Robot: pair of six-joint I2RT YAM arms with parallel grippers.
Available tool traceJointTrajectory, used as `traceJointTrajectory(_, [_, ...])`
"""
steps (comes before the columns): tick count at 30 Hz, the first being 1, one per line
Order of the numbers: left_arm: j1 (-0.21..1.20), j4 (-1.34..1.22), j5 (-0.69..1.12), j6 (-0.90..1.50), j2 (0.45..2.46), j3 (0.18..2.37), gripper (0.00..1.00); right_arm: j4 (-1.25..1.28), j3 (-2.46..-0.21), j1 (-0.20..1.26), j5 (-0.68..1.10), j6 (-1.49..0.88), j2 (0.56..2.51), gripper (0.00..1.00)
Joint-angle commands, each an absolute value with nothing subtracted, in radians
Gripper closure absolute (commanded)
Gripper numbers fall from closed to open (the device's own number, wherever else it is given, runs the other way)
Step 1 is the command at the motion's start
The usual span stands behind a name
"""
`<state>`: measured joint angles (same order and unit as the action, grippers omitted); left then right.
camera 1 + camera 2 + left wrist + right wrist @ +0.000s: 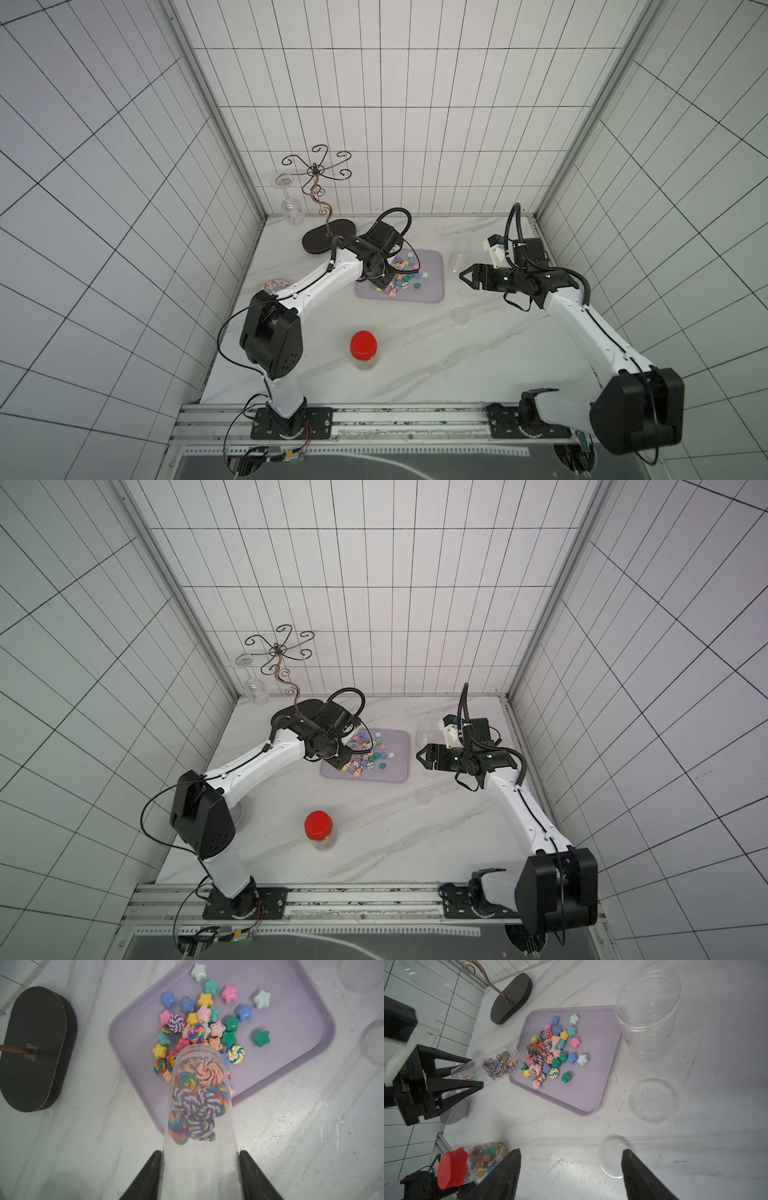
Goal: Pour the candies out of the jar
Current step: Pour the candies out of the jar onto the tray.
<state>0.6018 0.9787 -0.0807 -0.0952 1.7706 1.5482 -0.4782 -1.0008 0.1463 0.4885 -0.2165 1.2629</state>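
Dozens of candies [207,1022] are lying heaped on the lilac tray [291,1053], which is sitting far back on the marble table [415,353], about midway across. They are mostly pastel and green stars, with striped swirls mixed in.

You are holding the jar [220,1126] in your left gripper [200,1153]. Its two black fingers are pressing against opposite sides of the clear body near the base, so the jaws are standing only as wide as the jar. You are tipping the jar towards its side, with the open mouth hanging over the tray's left edge, right at the heap. Several swirl rounds [195,1101], purple-and-white and rainbow, are sitting inside the jar, bunched towards the mouth.

Your right gripper [571,1150] is hovering to the right of the tray with its jaws spread wide and nothing between them. A flat clear lid [611,1157] is lying on the table just below it, and an open clear tub [648,1016] is standing beyond, by the tray's far right corner.

Near you, about midway across the table, a red-lidded jar [364,349] is standing upright with its cap on. A dark oval stand base [35,1049] is resting at the far left, apart from the tray.
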Motion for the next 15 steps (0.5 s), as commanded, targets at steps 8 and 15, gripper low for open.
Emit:
traceJointTrajectory(8, [0.601,1.012,-0.037,-0.13,1.784,1.603,0.77,-0.462,-0.94,0.164,0.495,-0.24,1.264,0.22])
traceJointTrajectory(15, [0.577,0.928,0.041,-0.104,1.745,1.534,0.78,-0.46,-0.934,0.186,0.485,-0.238,1.266,0.22])
